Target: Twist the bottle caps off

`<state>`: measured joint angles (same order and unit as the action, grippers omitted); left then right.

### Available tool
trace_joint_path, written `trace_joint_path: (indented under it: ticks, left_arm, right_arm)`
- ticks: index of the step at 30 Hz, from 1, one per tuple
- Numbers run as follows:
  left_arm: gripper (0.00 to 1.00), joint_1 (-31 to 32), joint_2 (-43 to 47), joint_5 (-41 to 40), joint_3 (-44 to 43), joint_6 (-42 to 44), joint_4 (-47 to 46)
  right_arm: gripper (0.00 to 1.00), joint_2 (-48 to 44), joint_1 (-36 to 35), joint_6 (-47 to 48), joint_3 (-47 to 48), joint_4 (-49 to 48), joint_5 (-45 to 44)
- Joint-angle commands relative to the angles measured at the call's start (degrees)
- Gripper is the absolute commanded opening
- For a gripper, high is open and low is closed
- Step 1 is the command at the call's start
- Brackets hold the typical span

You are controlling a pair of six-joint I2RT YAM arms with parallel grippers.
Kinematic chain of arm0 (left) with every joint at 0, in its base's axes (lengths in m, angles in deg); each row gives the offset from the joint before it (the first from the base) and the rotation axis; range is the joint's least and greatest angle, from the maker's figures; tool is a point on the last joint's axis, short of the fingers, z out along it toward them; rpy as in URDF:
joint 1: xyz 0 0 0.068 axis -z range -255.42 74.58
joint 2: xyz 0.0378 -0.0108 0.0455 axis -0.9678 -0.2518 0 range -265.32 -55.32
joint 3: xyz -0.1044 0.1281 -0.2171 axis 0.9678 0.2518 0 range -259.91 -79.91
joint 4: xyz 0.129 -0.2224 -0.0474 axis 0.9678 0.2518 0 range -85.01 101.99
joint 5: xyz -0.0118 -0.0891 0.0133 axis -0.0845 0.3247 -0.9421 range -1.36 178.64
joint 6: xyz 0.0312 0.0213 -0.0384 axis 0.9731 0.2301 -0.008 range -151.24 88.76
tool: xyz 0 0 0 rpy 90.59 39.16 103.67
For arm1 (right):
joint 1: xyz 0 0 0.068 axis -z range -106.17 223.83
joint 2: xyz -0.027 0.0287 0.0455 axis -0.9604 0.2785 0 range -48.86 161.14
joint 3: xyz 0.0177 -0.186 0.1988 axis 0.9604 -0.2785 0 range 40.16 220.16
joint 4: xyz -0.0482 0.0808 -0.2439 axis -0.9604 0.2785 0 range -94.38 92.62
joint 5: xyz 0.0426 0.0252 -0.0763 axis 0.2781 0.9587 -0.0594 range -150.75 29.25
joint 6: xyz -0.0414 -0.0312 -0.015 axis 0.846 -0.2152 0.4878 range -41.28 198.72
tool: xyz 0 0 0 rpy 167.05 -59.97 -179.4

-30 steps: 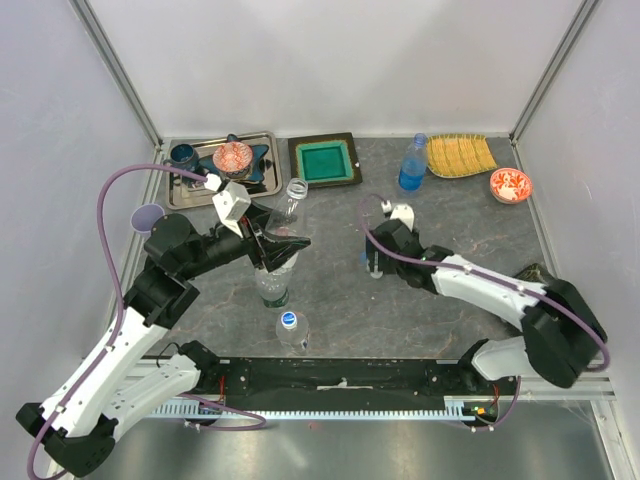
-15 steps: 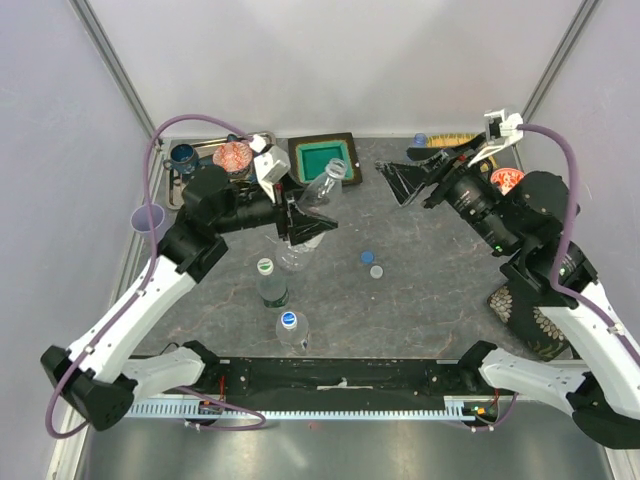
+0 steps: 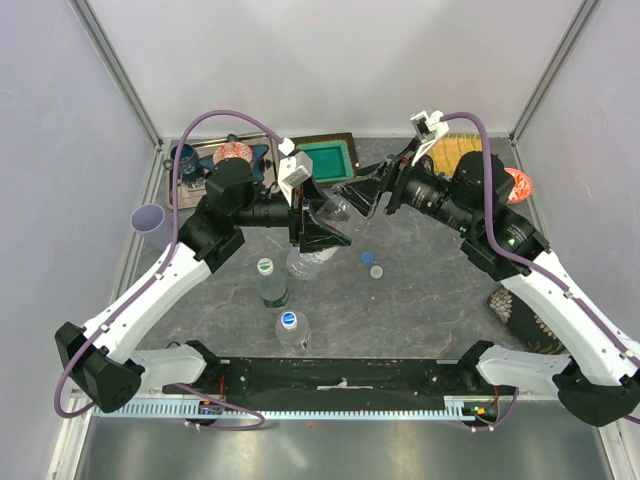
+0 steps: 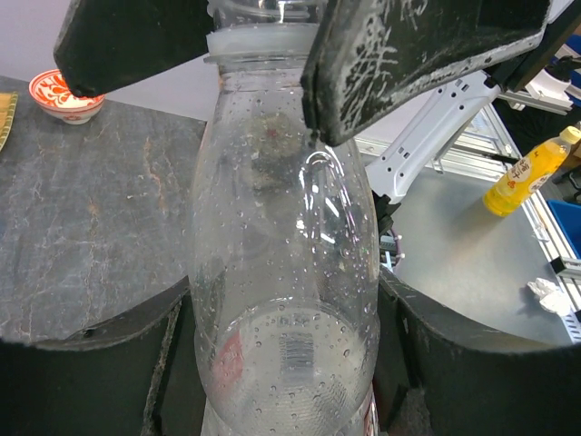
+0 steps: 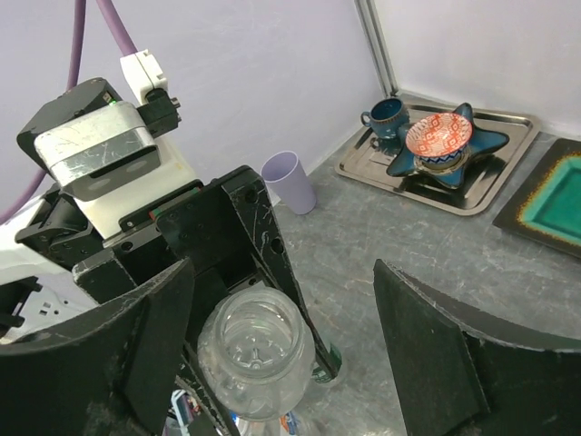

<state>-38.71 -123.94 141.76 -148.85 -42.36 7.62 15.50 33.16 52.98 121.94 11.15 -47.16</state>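
My left gripper (image 3: 318,228) is shut on a clear bottle (image 3: 306,262) with no cap on, held off the table and tilted toward the right arm. In the left wrist view the bottle (image 4: 281,254) fills the gap between my fingers (image 4: 472,372). My right gripper (image 3: 358,197) is open, its fingers (image 5: 136,354) on either side of the bottle's open mouth (image 5: 254,336). A blue cap (image 3: 367,256) and a grey-white cap (image 3: 376,271) lie loose on the table. A bottle with a green-and-white cap (image 3: 265,267) and one with a blue-and-white cap (image 3: 289,321) stand near the front. The blue-tinted bottle is hidden.
A metal tray (image 3: 195,190) at the back left holds a red-patterned bowl (image 3: 232,152) and a dark mug (image 3: 185,155). A green square dish (image 3: 325,160), a yellow plate (image 3: 460,150) and another red bowl (image 3: 516,183) line the back. A lilac cup (image 3: 148,216) stands at the left.
The left arm has moved the open bottle to the right. The right gripper left the table by the loose caps, swung up and back, then came to the bottle's mouth.
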Motion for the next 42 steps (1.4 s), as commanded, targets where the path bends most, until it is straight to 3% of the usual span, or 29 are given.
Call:
trace_joint_path:
  ticks: [1,8,18,25,30,33,34,36,39,42]
  left_arm:
    - [0.47,0.21,0.42,2.07,-2.33,-1.46,-2.37]
    - [0.48,0.21,1.29,-0.12,-1.89,0.39,-1.76]
    - [0.48,0.21,2.00,-1.09,-1.80,0.83,-1.76]
    - [0.48,0.21,2.09,-1.79,-1.28,0.83,-1.76]
    - [0.48,0.21,2.26,-2.15,-0.57,0.92,-1.93]
    - [0.48,0.21,2.44,-2.06,-0.49,0.74,-2.02]
    - [0.48,0.21,2.44,-2.23,-0.40,0.83,-2.02]
    - [0.48,0.21,2.61,-2.58,-0.22,0.74,-2.02]
    - [0.61,0.21,2.79,-4.08,-0.05,0.66,-1.49]
    - [0.99,0.21,2.96,-6.53,-0.05,0.57,0.00]
  right_arm:
    - [0.83,-0.46,-0.12,-0.80,-0.30,-2.87,2.06]
    - [0.65,-0.64,-0.12,-1.42,-1.09,-3.31,3.20]
    - [0.73,-1.25,-0.03,-1.95,-3.03,-3.23,2.50]
    - [0.61,-1.78,-0.12,-2.21,-3.47,-3.49,2.41]
    - [0.43,-2.48,-0.03,-2.65,-3.64,-4.01,1.80]
    - [0.25,-2.48,-0.03,-2.92,-3.64,-4.10,1.88]
    - [0.14,-2.57,-0.12,-3.09,-3.64,-4.19,1.80]
    - [0.00,-2.66,-0.12,-3.18,-3.82,-4.10,1.71]
    - [0.00,-2.92,-0.03,-3.18,-3.91,-4.19,1.80]
    - [0.00,-3.54,-0.03,-2.74,-3.73,-3.93,0.66]
